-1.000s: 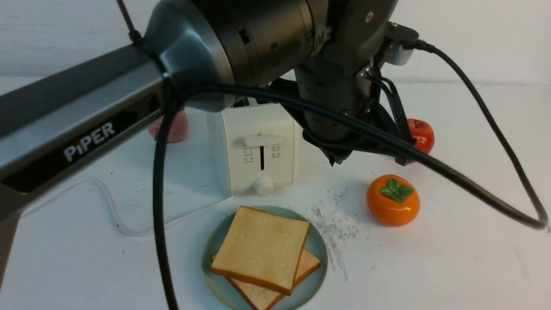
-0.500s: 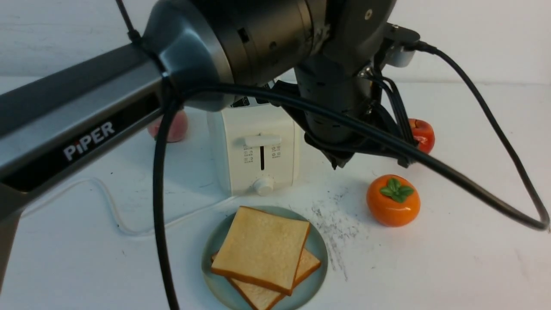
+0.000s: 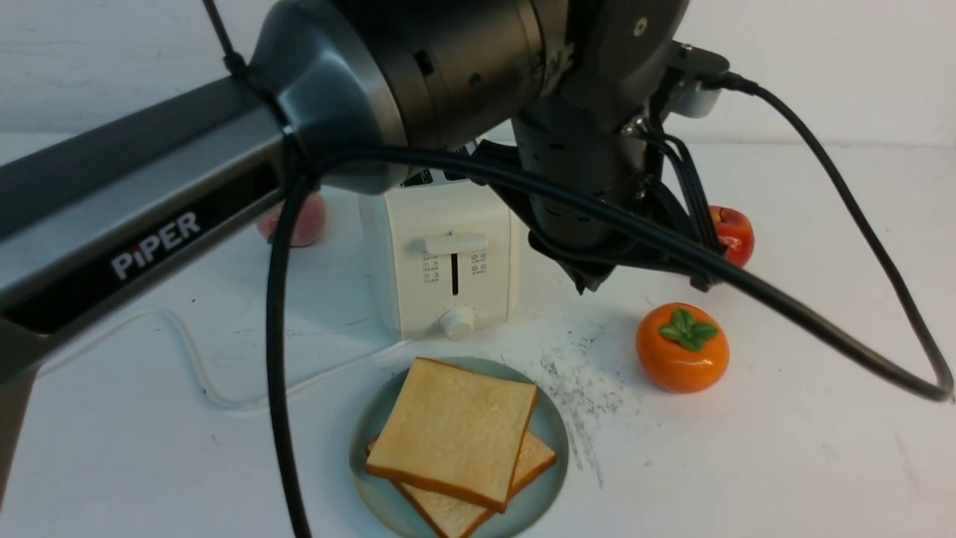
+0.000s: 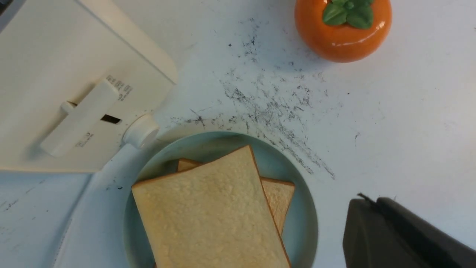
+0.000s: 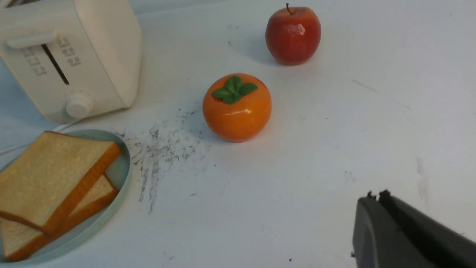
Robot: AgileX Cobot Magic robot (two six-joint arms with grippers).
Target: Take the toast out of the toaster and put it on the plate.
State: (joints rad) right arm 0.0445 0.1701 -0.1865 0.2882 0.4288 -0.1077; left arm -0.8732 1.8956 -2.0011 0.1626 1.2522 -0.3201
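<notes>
Two slices of toast lie stacked on the pale blue-green plate (image 3: 553, 448), the top slice (image 3: 455, 430) skewed over the lower one (image 3: 536, 457). Just behind the plate stands the cream-white toaster (image 3: 448, 254), its lever up. My left arm hides its slots. My left gripper (image 4: 366, 201) is shut and empty, hovering above the table beside the plate's rim (image 4: 308, 219). My right gripper (image 5: 373, 197) is shut and empty too, over bare table away from the plate (image 5: 122, 167) and the toaster (image 5: 93, 56).
An orange persimmon (image 3: 682, 347) sits right of the toaster, with a red apple (image 3: 732, 233) behind it. A peach (image 3: 302, 220) lies behind the toaster's left side. The white cord (image 3: 187, 351) trails left. My left arm's black cable (image 3: 926, 373) loops low at the right.
The left arm's wrist has edged very slightly to the right and down. The toast, plate and toaster have not moved.
</notes>
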